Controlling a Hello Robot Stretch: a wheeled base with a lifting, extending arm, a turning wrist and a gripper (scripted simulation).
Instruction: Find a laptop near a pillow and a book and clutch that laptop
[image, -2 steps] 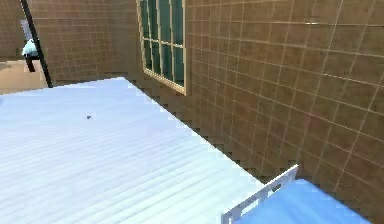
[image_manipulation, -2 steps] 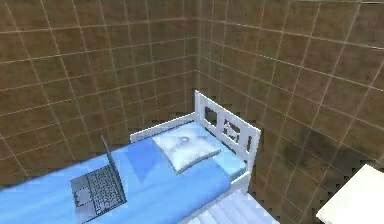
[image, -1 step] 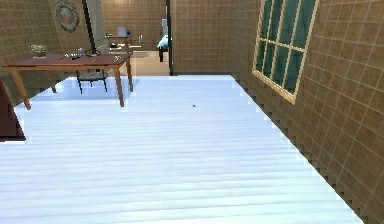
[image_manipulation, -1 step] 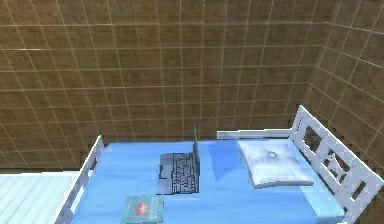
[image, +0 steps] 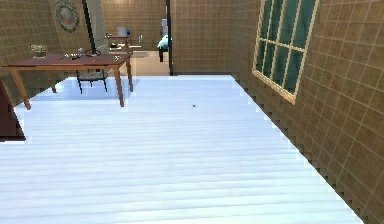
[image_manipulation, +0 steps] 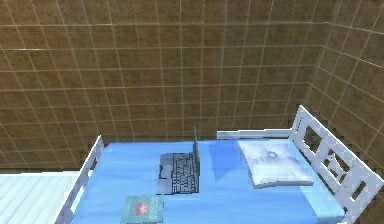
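In the arm side view, nearest the robot, a small teal book (image_manipulation: 140, 207) with a reddish patch on its cover lies flat on the blue sheet of a bed (image_manipulation: 235, 200). Just beyond it sits the laptop (image_manipulation: 182, 172), dark, its lid raised upright and seen nearly edge-on, with the keyboard on the side toward the view's left. To the right of the laptop, apart from it, a pale pillow (image_manipulation: 278, 163) rests against the white slatted headboard (image_manipulation: 325, 150). A brown tiled wall (image_manipulation: 150, 70) closes the scene behind the bed.

In the forward view a pale plank floor (image: 190, 150) runs ahead to a wooden table (image: 70, 65) with a chair (image: 92, 78) at the far left. A window (image: 285, 45) is set in the right wall, and a doorway (image: 150, 40) opens farther back.

The search looks finished: this laptop lies with a pillow and a book beside it, as the task asks. The grasp itself is not yet done. The arm would have to reach out over the bed to the laptop. The state of the fingers cannot be told from these pictures.
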